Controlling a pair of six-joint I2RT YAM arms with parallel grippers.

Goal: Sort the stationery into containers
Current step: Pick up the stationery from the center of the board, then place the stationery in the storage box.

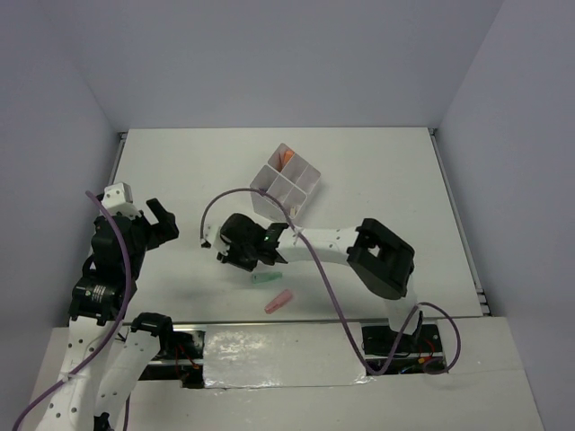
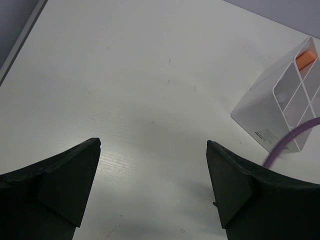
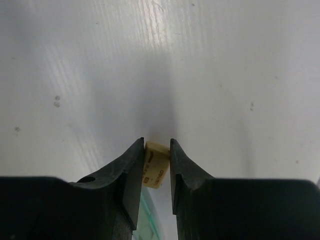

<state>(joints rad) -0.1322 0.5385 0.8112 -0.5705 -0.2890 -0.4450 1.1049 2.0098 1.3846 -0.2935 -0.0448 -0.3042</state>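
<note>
Close to the near edge of the table (image 1: 180,171) lay a pink marker (image 1: 278,303), and just beyond it a green marker (image 1: 266,278). Right behind those, the right gripper (image 3: 156,145) was clenched on a small cream eraser (image 3: 155,167), one finger pressed to each side. The print on the eraser was too small to read, and I could not tell whether it rested on the table or hung just above it. From overhead the gripper's black body hid it altogether. Toward the left edge the left gripper (image 2: 152,145) hovered with its jaws spread wide, holding nothing. Farther back, near the middle of the table, the white four-compartment box (image 1: 277,203) sat askew to the table's edges. An orange item (image 1: 287,159) poked from its farthest compartment, and the other compartments were hard to see into. A purple cable (image 1: 216,202) arched over the right arm, and from the left wrist it cut across the box's near corner. The table was plain white with a few specks, closed in by pale grey walls (image 1: 269,63).
</note>
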